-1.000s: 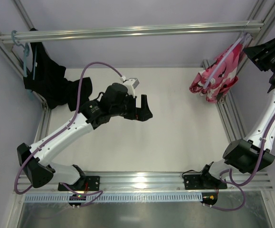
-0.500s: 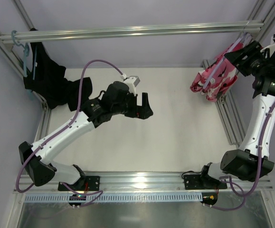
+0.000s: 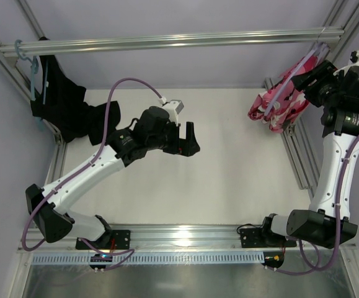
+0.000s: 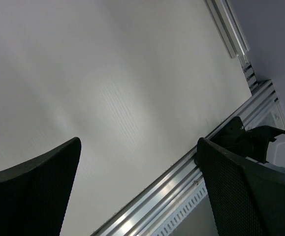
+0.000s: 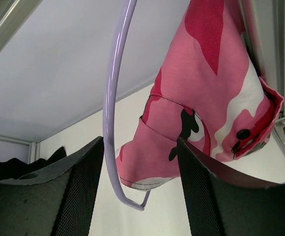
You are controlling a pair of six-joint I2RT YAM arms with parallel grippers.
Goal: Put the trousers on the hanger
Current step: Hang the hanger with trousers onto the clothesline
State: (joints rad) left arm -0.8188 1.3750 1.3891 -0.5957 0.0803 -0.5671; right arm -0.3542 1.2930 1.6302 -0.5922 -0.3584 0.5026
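The pink, crimson, white and black camouflage trousers point(image 3: 279, 104) hang draped over the pale lilac hanger point(image 3: 286, 85) at the back right, below the overhead rail. In the right wrist view the hanger point(image 5: 109, 93) curves down on the left, with the trousers point(image 5: 206, 93) bunched to its right. My right gripper point(image 3: 304, 76) point(image 5: 140, 142) is open just beside them. The hanger's lower bend and the trousers' hem show between its fingers, and nothing is gripped. My left gripper point(image 3: 190, 139) point(image 4: 138, 143) hovers wide open over the middle of the table, holding nothing.
A plain black garment point(image 3: 64, 108) hangs on a teal hanger point(image 3: 31, 71) at the back left. An aluminium rail point(image 3: 167, 42) spans the back overhead. Frame rails run along the right side point(image 3: 298, 158) and the front edge point(image 3: 185, 233).
My right arm has swung in from the far right towards the hanger and trousers, and its jaws have widened. The left arm has barely shifted.
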